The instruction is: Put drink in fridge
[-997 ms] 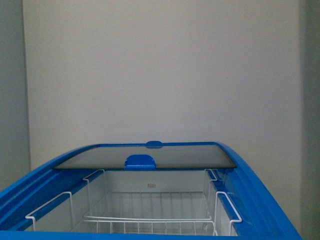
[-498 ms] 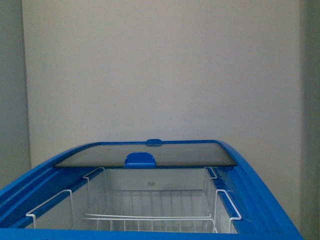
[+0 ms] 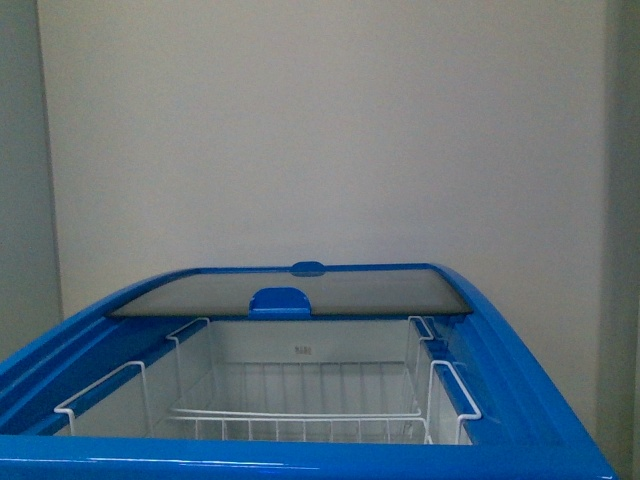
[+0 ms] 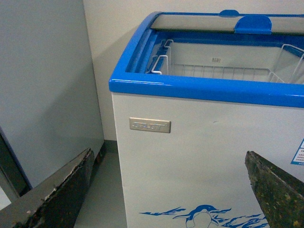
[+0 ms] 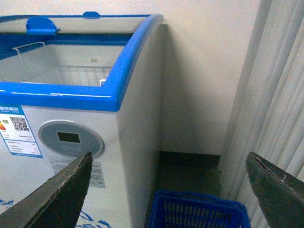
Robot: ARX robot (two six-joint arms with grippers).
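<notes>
Front view: the fridge (image 3: 300, 455) fills the lower part, its near blue rim cut off by the frame's bottom edge. The glass lid (image 3: 290, 297) lies slid to the far end, with two blue handles showing, one (image 3: 280, 301) on its near edge and one (image 3: 308, 268) at the far rim. Below the opening hang white wire baskets (image 3: 300, 415); their count is hard to make out, and nothing lies in the parts that show. No drink and no hand appears here.

Left wrist view: the left hand (image 4: 166, 190) is released, two dark fingers spread wide, nothing between them. Behind it stands the fridge's white front with a penguin picture (image 4: 202, 216), cut off below.

Right wrist view: the right hand (image 5: 168, 190) is also released and holds nothing. One blue basket (image 5: 197, 211) sits on the floor beside the fridge, partly cut off. The drink shows in no view.
</notes>
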